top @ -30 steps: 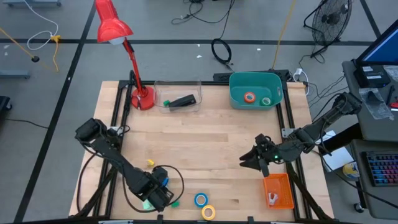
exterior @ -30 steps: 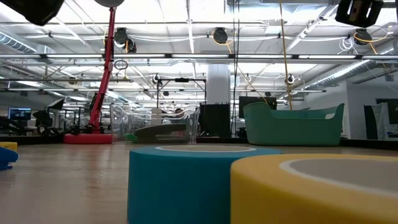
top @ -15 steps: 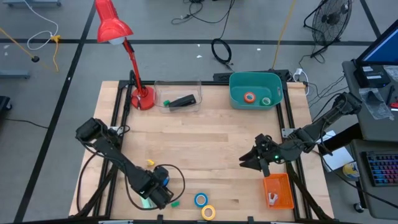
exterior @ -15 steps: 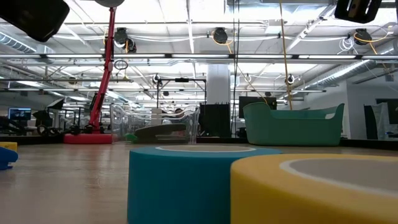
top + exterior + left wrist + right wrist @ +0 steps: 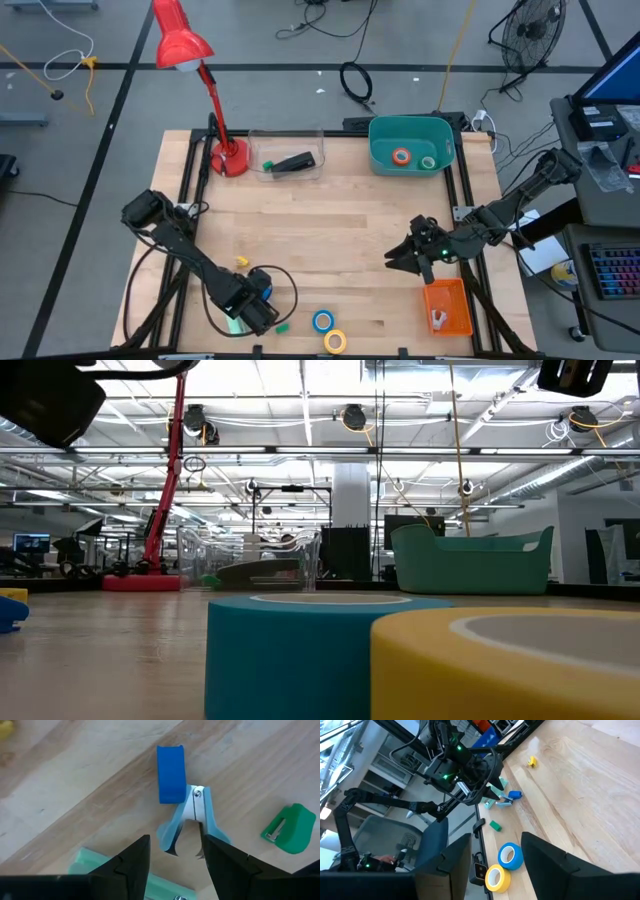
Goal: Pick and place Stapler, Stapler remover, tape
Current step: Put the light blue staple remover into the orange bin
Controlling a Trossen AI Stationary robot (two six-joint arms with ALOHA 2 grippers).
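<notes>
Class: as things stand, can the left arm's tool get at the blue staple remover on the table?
Probably yes. The left tool hangs open right over the blue remover, with nothing between them.

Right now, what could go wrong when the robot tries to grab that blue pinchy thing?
The left gripper hangs open over the blue staple remover, whose metal jaws are narrow; the fingers might pinch only one jaw and twist it. It could also bump the green stapler nearby, or the pale green thing close under its fingers.
</notes>
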